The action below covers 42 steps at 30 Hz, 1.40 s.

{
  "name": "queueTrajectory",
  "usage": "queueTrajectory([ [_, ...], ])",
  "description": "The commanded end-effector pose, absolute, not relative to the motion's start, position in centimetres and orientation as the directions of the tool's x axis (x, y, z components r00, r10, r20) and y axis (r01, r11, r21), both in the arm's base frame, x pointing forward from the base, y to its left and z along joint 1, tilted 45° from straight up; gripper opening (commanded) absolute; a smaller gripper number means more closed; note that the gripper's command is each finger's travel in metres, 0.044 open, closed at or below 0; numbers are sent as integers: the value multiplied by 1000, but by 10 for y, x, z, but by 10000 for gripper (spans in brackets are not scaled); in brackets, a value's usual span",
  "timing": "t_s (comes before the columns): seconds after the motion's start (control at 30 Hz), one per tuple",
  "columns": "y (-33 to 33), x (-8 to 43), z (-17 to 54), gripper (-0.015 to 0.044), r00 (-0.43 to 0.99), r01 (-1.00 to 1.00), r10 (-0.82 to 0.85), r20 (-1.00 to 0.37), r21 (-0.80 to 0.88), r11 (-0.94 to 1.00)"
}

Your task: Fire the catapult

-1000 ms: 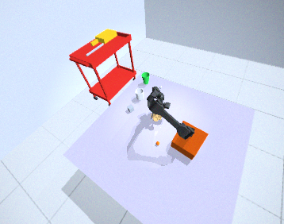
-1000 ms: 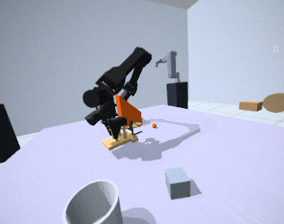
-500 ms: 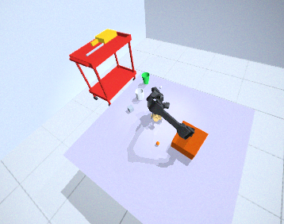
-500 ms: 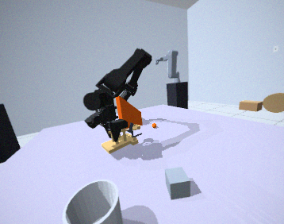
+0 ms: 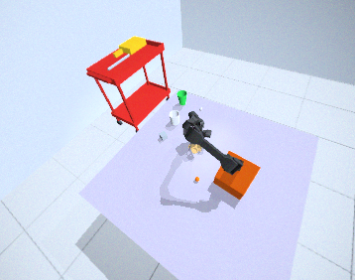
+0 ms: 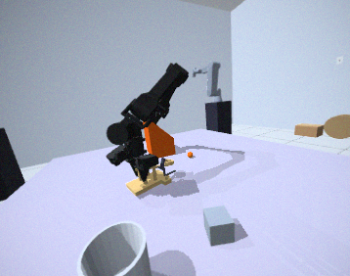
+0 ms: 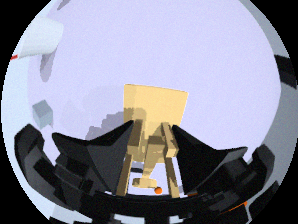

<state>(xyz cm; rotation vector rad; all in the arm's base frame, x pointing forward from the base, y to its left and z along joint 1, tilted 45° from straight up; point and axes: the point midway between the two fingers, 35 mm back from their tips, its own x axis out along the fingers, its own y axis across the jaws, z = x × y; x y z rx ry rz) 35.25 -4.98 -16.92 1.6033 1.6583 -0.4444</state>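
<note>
The gripper (image 6: 146, 172) (image 7: 153, 125) is shut on the uprights of the pale wooden catapult (image 5: 194, 148) (image 6: 138, 187) (image 7: 155, 102). Its two black fingers press from either side. I cannot tell whether the base touches the mat. The catapult's arm end lies toward the bottom of the wrist view, and no ball shows on it. The small orange ball (image 5: 196, 179) (image 6: 190, 155) (image 7: 158, 190) lies on the mat, apart from the catapult. The white mug (image 5: 174, 117) (image 6: 113, 250) (image 7: 42, 37) stands upright, at upper left in the wrist view, left of the base's far end.
A grey-blue block (image 5: 163, 136) (image 6: 219, 226) (image 7: 43, 113) lies near the mug. A green cup (image 5: 182, 98) and a tiny white object (image 5: 200, 108) are beyond it. An orange box (image 5: 243, 180) (image 6: 159, 142) is by the arm's base. A red cart (image 5: 140, 101) stands at the mat's edge.
</note>
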Motion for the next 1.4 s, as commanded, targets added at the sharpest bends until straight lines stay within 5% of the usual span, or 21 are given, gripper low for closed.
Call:
queueTrajectory([
  [0.0, -47, 353, -172, 0, 99, 957, 689, -718, 259, 133],
  [0.33, -44, 353, -175, 0, 91, 955, 686, -722, 259, 146],
  [0.9, -61, 353, -159, 440, 91, 955, 683, -725, 258, 146],
  [1.07, -113, 344, -105, 440, 90, 956, 682, -726, 256, 146],
  [1.37, -111, 343, -109, 440, 100, 955, 685, -721, 263, 138],
])
